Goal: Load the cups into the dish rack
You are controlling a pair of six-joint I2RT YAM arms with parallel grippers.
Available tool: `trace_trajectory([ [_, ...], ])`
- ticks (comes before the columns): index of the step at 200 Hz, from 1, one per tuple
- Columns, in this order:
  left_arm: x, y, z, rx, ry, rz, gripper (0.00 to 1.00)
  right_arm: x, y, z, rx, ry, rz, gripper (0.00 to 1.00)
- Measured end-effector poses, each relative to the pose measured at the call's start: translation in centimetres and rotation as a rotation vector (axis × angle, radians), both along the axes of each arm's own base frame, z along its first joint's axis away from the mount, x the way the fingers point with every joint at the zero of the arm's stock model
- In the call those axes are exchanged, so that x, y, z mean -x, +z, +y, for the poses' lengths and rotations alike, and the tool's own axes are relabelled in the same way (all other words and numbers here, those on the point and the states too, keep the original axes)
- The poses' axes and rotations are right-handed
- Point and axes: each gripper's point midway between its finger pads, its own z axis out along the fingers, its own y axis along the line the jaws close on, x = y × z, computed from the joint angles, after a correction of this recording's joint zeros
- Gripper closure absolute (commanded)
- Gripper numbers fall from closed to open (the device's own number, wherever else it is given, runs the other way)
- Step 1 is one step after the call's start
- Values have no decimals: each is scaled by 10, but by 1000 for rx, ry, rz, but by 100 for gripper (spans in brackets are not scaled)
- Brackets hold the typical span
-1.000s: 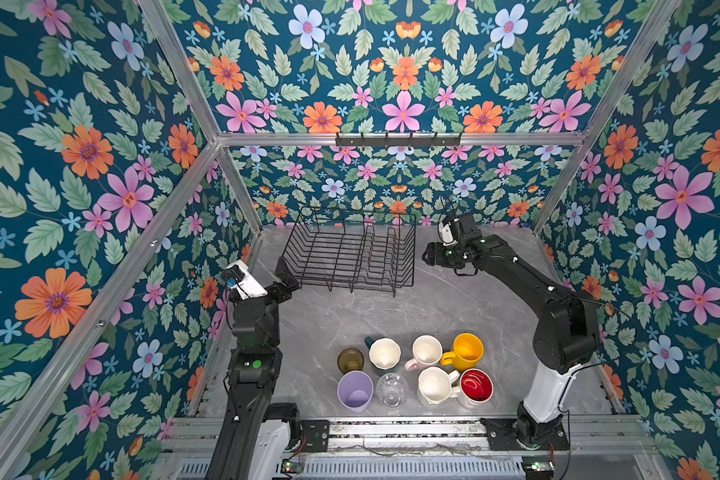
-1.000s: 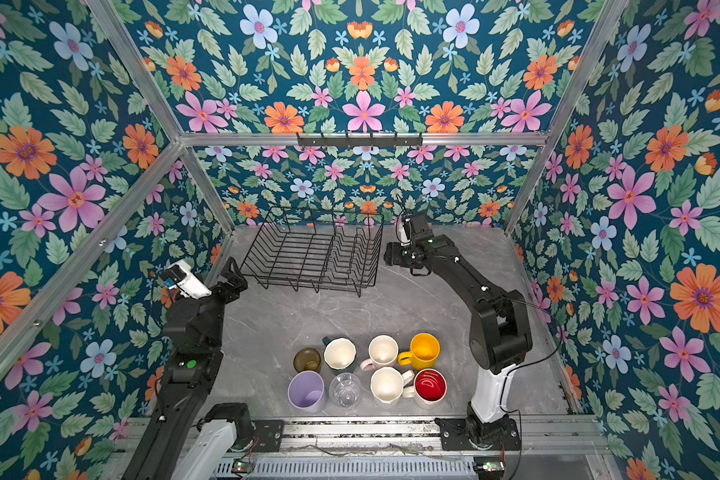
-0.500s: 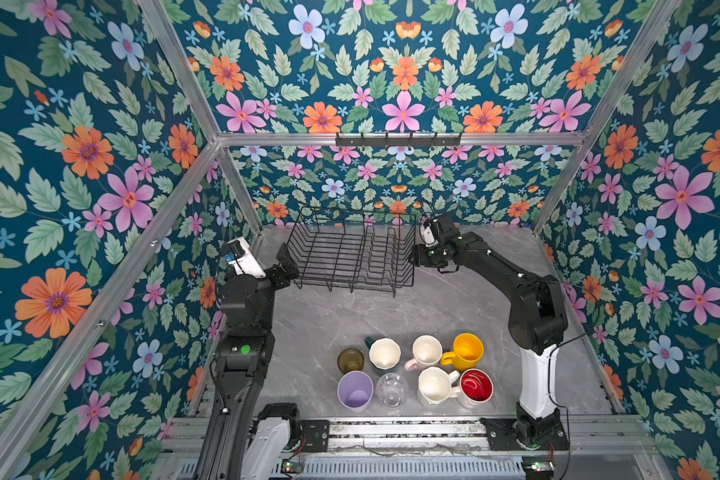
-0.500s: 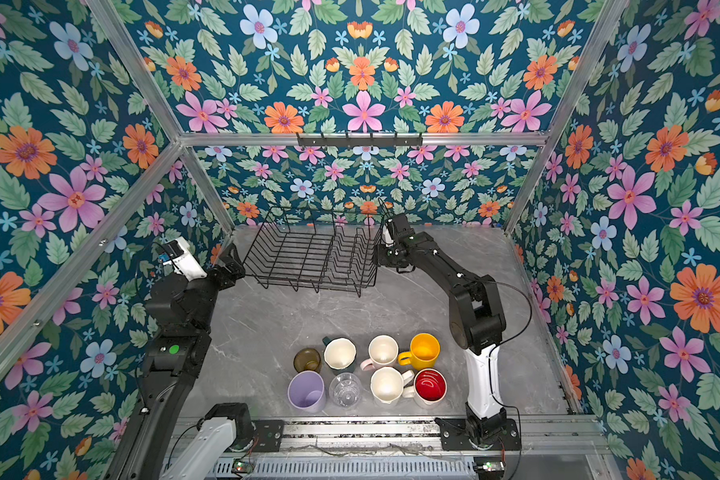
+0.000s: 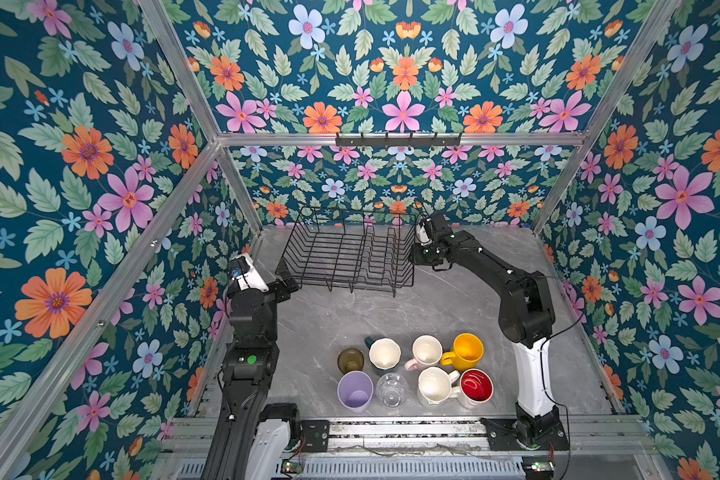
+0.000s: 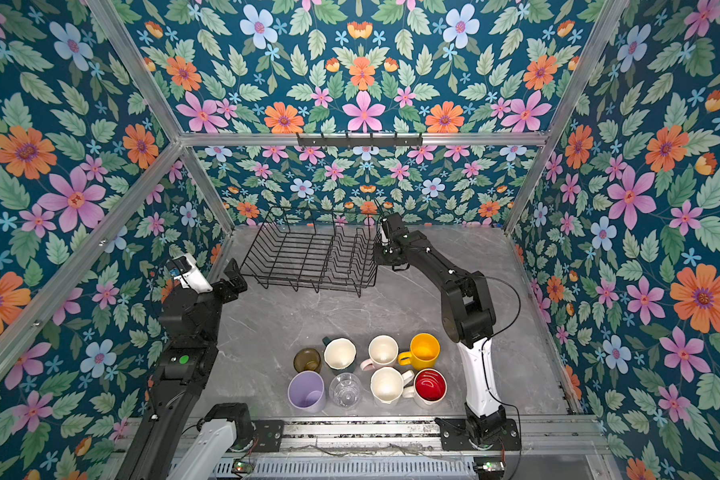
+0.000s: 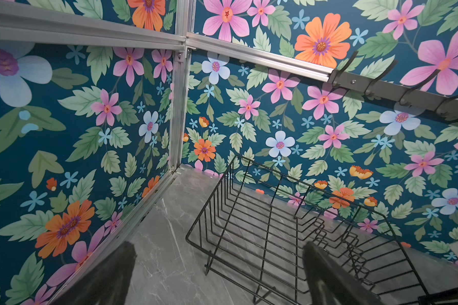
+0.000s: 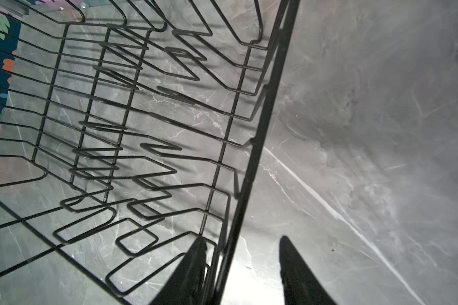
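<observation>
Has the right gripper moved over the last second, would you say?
Yes: the right gripper moved leftward in both top views, up to the dish rack, straddling its right rim.

place: robot lab cell dressed as a kitchen | frame: aluminium profiles | walls: floral panels on all sides | centre: marble-look tabletop | bottom: left arm and right arm on rail | upper centre: hook rail | props: dish rack, cups
</observation>
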Motion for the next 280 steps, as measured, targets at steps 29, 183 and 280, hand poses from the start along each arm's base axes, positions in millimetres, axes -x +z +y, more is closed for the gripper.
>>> trace_trajectory([
  [29, 1, 0, 0, -4, 1, -1, 0, -3, -2, 5, -1, 5, -3, 64],
  [183, 1, 0, 3, -6, 1, 2, 0, -7, -6, 0, -19, -79, -1, 100],
  [280, 1, 0, 4, -5, 1, 2, 0, 15, -6, -53, -23, -147, 29, 100],
])
